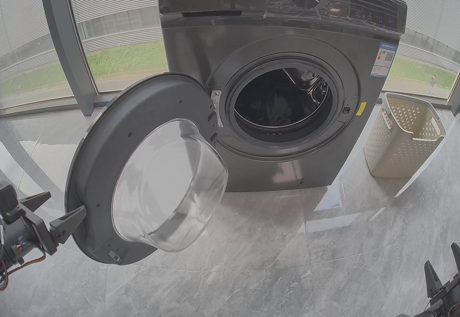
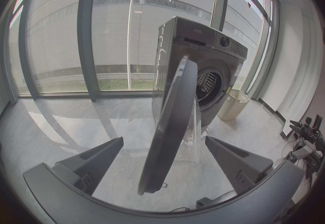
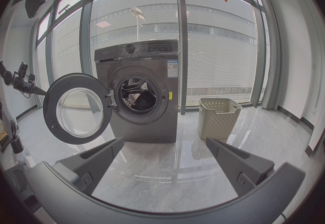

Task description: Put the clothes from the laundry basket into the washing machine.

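The washing machine stood at the far side of the floor against the windows. Its round door was swung fully open to the left, with the clear bowl facing the near side. Dark clothes lay low in the drum, a crumpled heap just inside the opening. The laundry basket sat on the floor just right of the machine, and what could be seen of its inside held nothing, though its near wall hid the bottom. The left gripper was at the near left, jaws spread wide, with the door's outer rim between its fingers. Whether a fingertip touched the rim could not be told. The right gripper hung low at the near right, well apart from the basket, jaws also wide and holding nothing. By this the loading seemed done or nearly so. The cloth would likely be light, limp and not fragile, and best pinched on a bunched fold rather than a flat edge. A loose hem or sleeve could drape over the door seal. The door was rigid and hinged at the opening's left side, so it would probably answer best to a push on its outer rim, far from the hinge.
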